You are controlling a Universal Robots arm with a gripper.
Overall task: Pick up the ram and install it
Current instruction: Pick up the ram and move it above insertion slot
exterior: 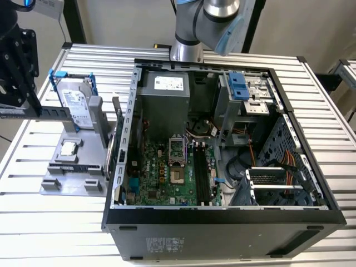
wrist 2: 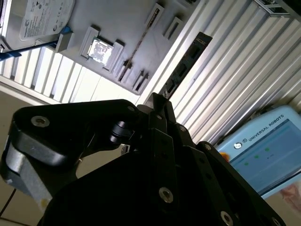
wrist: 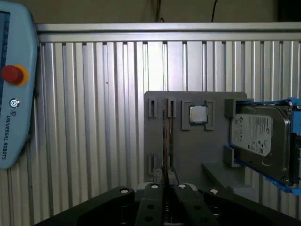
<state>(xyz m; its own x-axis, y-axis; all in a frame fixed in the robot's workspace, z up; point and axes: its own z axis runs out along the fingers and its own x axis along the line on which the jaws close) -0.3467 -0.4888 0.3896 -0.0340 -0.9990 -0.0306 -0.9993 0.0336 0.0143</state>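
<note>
Dark ram point(wrist: 165, 141) stick, edge-on in the first wrist view, sits between the fingers of my gripper point(wrist: 166, 187). The fingers are closed down on it, with just the board's thickness between them. In the second wrist view the ram juts out past the tips.

In the exterior view the ram hangs at that view's left, in front of the hard drive point(exterior: 78, 103). It looks lifted clear of the grey fixture point(exterior: 83, 167) and is well apart from the open computer case point(exterior: 222, 214). So I judge the pick-up done.

Install is not done: the black memory slots point(exterior: 201, 175) on the green motherboard point(exterior: 161, 178) look bare.

Writing: there is a pale label on the hard drive, a white sticker on the power supply point(exterior: 167, 83) and print on the teach pendant point(wrist: 14, 108). I leave all of it unread.

The CPU chip point(wrist: 198, 114) sits in its fixture pocket.
</note>
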